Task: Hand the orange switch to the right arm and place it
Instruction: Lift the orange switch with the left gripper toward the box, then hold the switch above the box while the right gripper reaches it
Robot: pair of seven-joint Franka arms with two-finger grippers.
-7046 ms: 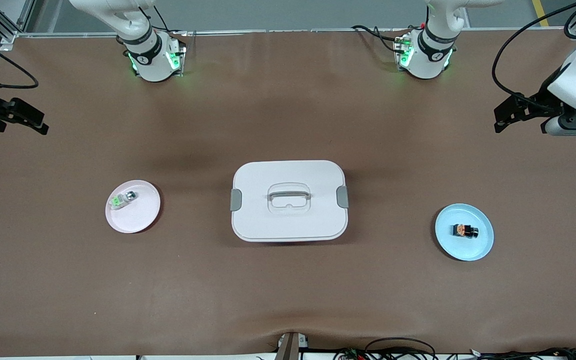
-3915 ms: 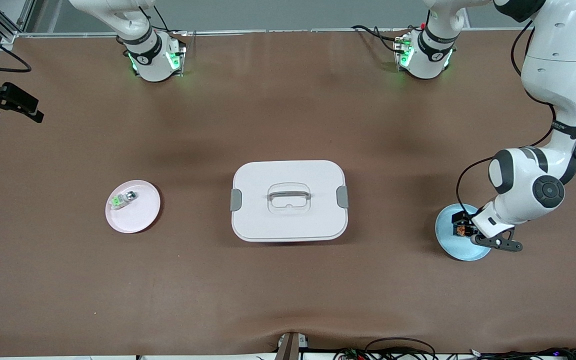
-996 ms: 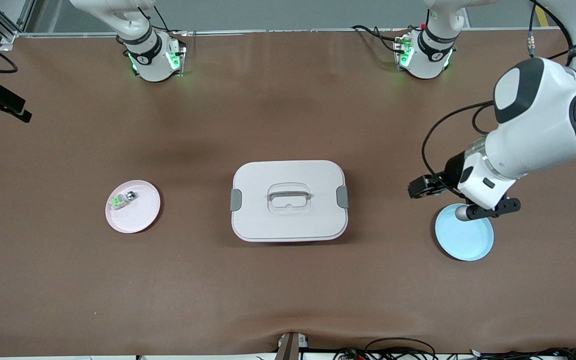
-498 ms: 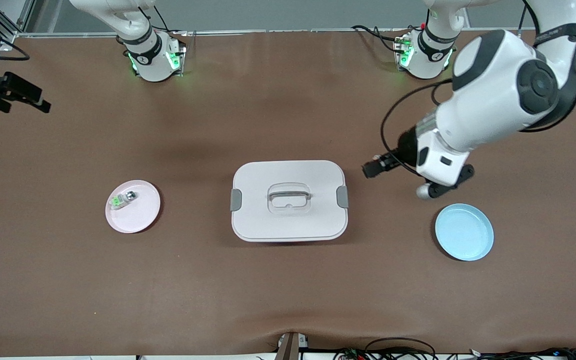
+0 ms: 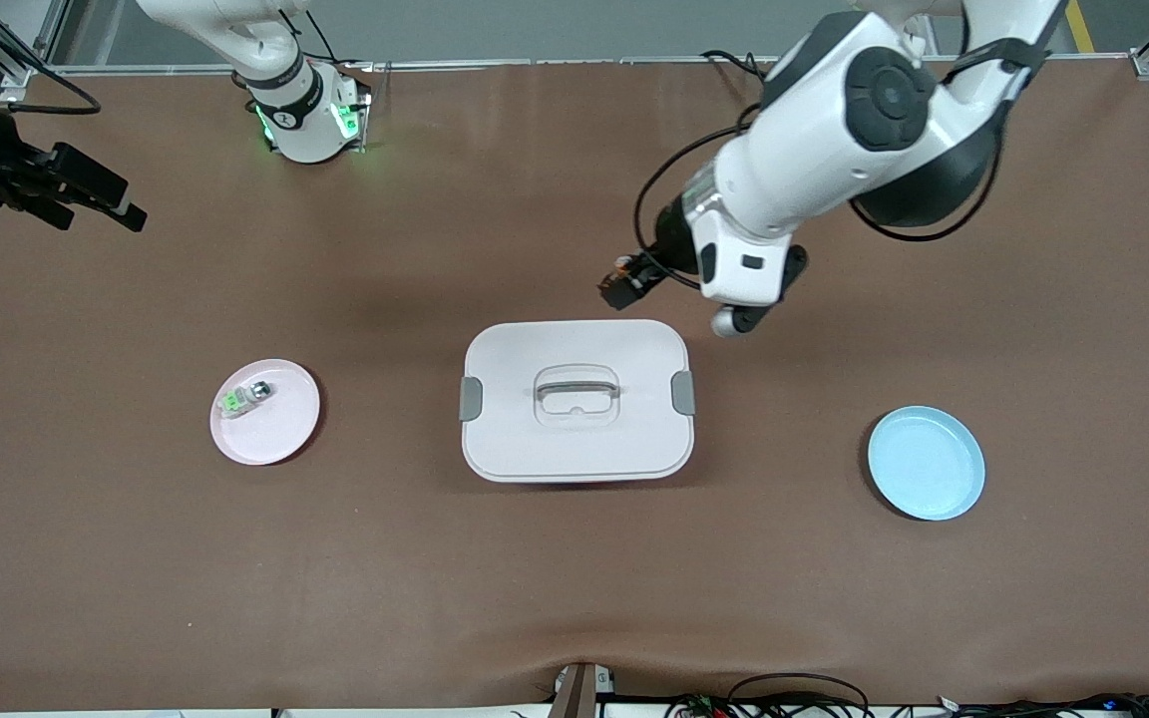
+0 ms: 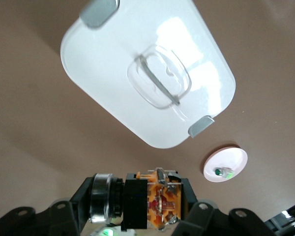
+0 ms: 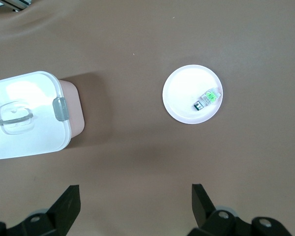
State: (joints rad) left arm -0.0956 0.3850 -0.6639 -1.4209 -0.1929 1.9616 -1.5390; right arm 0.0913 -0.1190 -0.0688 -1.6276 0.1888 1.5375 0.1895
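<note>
My left gripper (image 5: 624, 287) is shut on the orange switch (image 5: 620, 280), a small black block with an orange face and a silver ring. It holds it in the air high up near the far edge of the white lidded box (image 5: 575, 400). In the left wrist view the switch (image 6: 152, 200) sits crosswise between the two fingers. My right gripper (image 5: 101, 202) is open and empty, up in the air over the table's edge at the right arm's end. Its wide-apart fingertips (image 7: 69, 201) show in the right wrist view.
A pink plate (image 5: 266, 412) with a small green-and-clear part (image 5: 241, 397) lies toward the right arm's end. An empty blue plate (image 5: 927, 463) lies toward the left arm's end. The box (image 7: 27, 115) and pink plate (image 7: 192, 94) also show in the right wrist view.
My left gripper went down to the blue plate, took the orange switch, lifted it and carried it toward the middle, over the box's edge. My right gripper has drifted inward over the table.
</note>
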